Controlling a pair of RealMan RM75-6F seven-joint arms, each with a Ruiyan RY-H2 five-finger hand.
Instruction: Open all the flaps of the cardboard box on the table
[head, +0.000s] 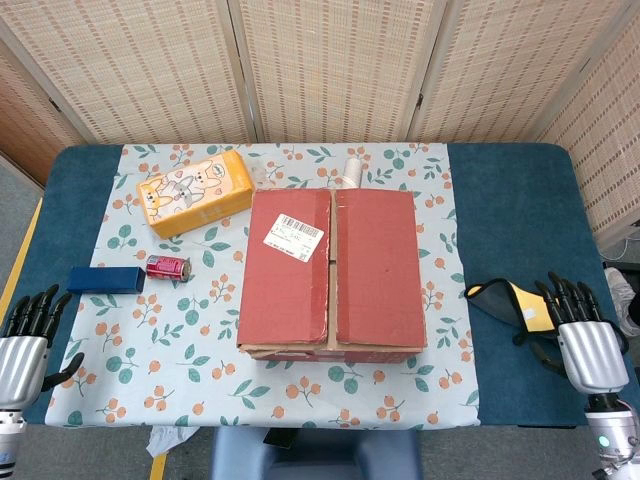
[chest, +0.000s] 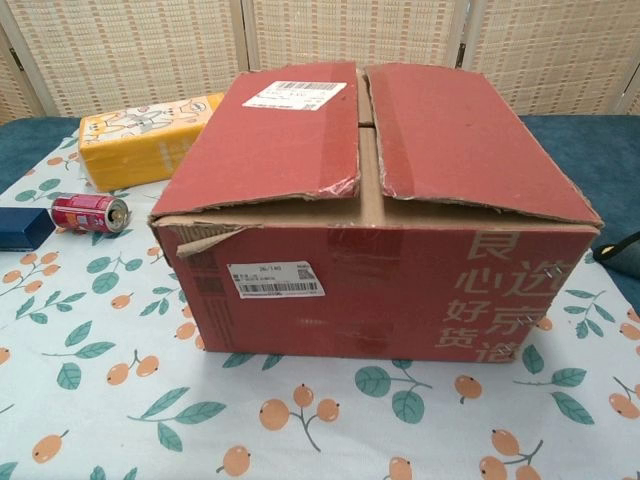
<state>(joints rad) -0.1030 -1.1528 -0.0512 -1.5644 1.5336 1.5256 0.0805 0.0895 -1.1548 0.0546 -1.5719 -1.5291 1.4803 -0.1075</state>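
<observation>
Red cardboard box (head: 330, 270), flaps shut, sits between empty, spread left hand (head: 25, 345) and right hand (head: 585, 340)

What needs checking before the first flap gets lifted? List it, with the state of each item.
1. Left hand holds nothing, fingers apart: ok.
2. Right hand holds nothing, fingers apart: ok.
3. Nothing lying on the box lid: ok, only a stuck-on label.
4. Top flaps not taped shut: ok at the near end, where the chest view shows a gap between the left flap and the right flap; far end cannot tell.
5. Room for the left flap to swing out: not ok, the yellow carton sits close beside it.
6. Room on the right side: ok, the yellow and black pouch lies apart from the box.
</observation>
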